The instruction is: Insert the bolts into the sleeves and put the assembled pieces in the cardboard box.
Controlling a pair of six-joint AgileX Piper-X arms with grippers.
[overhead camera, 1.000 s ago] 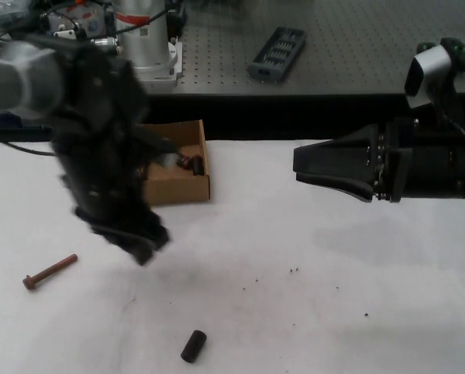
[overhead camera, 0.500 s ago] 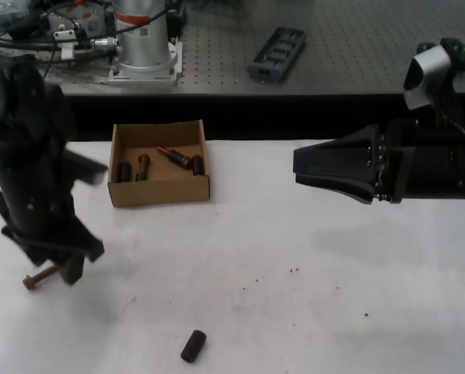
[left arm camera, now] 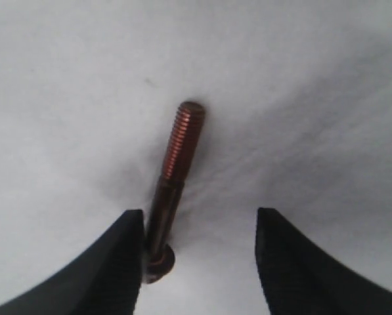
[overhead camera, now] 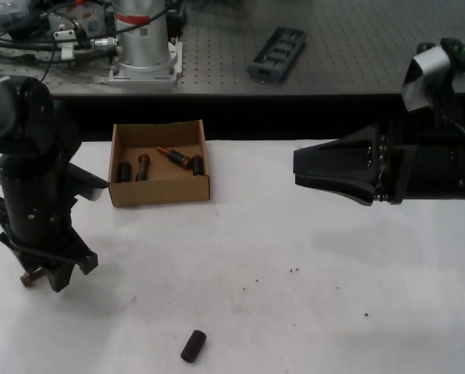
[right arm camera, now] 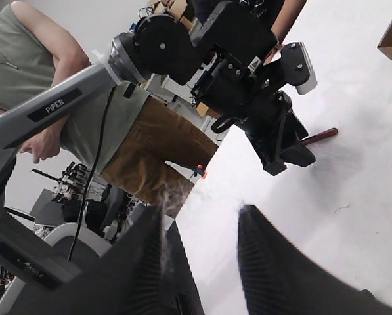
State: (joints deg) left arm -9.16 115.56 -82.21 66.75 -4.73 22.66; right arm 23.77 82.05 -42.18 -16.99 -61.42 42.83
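A copper bolt (left arm camera: 173, 177) lies on the white sheet between the fingers of my open left gripper (left arm camera: 201, 213), close against one finger. From above, the left gripper (overhead camera: 51, 274) points down at the near left, with the bolt's head (overhead camera: 31, 276) peeking out beside it. A black sleeve (overhead camera: 193, 346) lies alone near the front edge. The cardboard box (overhead camera: 160, 189) at the back left holds several bolts and sleeves. My right gripper (overhead camera: 297, 165) hovers level at the right, open and empty, facing the left gripper (right arm camera: 284, 154) and the bolt (right arm camera: 320, 136).
Behind the white sheet runs a dark perforated bench with a black slotted block (overhead camera: 277, 51) and a metal arm base (overhead camera: 142, 39) with cables. Small dark specks (overhead camera: 294, 270) dot the sheet's middle.
The left arm has swung from in front of the box to the left and come down over the bolt. The right arm has stayed still.
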